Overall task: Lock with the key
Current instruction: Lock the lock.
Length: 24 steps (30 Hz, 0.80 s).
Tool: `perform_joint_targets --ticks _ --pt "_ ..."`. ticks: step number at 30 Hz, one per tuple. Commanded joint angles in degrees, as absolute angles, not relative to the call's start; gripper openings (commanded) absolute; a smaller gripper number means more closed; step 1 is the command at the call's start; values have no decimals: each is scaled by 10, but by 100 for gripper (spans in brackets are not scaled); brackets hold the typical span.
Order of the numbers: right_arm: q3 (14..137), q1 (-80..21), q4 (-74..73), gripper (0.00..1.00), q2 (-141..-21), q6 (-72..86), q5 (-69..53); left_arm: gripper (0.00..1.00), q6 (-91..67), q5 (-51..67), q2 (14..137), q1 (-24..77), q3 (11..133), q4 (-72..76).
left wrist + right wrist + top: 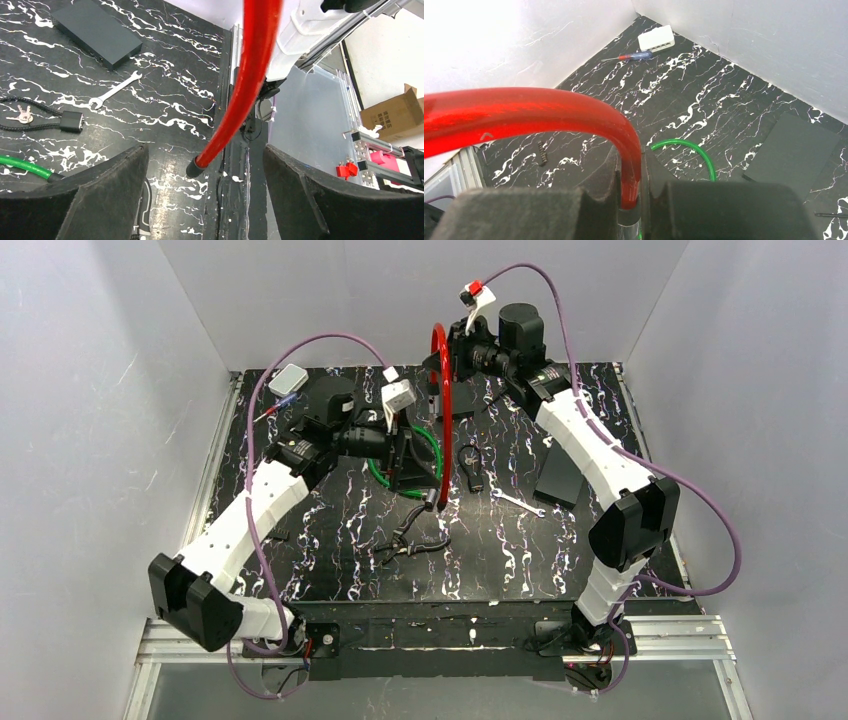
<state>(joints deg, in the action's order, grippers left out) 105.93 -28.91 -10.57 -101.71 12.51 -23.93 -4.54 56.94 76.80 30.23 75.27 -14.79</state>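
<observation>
Right pincer (629, 195) is clamped on the red cable lock (446, 440), holding its big loop raised above the desk (340, 550). The left pincer (205, 155) stands wide apart, with the cable's dark tip (194, 169) hanging between its fingers and touching neither.

The cable is a thick, round hose with a glossy, slick-looking skin, and it probably springs. If the left pincer closes off-centre, the tip could squirt sideways or swing out, and the whole loop might twist in the right grip.

The desk is flat, black and veined with white like marble. On it lie a matt black slab box (97, 31), a thin green cable (694, 150) and a flat steel wrench (114, 91).

Smallest are the keys (20, 117), well away from both pincers, beside a black cord. They are thin metal lying flat on the hard top, so fingers may skid over them or push them along.
</observation>
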Motion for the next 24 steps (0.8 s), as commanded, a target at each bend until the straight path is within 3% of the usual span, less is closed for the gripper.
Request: perform_joint_targets --ticks 1,6,9,10,13,24 --pt "1056 -292 -78 1 -994 145 -233 77 -33 552 784 330 786 -141" --pt "1049 -292 -76 1 -996 154 -230 69 -36 545 791 347 785 -143" --pt "1048 -292 -73 1 -997 160 -231 55 -29 539 792 359 776 -152" --pt "1048 -292 -73 1 -997 162 -231 46 -26 537 791 361 773 -156" --pt "1050 -291 -72 1 -994 164 -231 1 -13 533 785 363 765 -175" --pt "991 -238 8 1 -1013 331 -327 0 123 486 690 390 701 -303"
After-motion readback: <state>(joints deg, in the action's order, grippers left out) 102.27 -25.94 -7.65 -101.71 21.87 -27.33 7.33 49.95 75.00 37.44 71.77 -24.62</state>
